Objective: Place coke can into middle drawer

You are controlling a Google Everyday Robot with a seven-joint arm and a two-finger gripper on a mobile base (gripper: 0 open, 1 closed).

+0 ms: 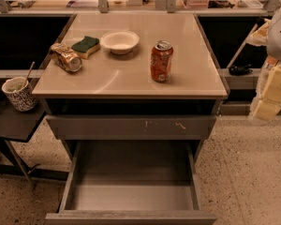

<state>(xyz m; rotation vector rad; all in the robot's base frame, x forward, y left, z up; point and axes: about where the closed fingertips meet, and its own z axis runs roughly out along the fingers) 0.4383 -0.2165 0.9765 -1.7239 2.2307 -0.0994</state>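
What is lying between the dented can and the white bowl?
A green sponge, in the camera view. The gripper hangs at the right edge, beside the table.

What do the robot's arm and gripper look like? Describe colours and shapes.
At the right edge of the view, the arm is a smooth, rounded, pale grey-white shell. Below it, the gripper is made of blocky cream-yellow segments. No cables or markings can be made out.

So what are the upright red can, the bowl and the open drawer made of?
The red can looks like thin painted metal, its top shiny silver. The bowl looks matte white, perhaps paper or foam; unclear. The open drawer seems dull grey metal, smooth inside. The gripper hangs at the right edge, away from all three.
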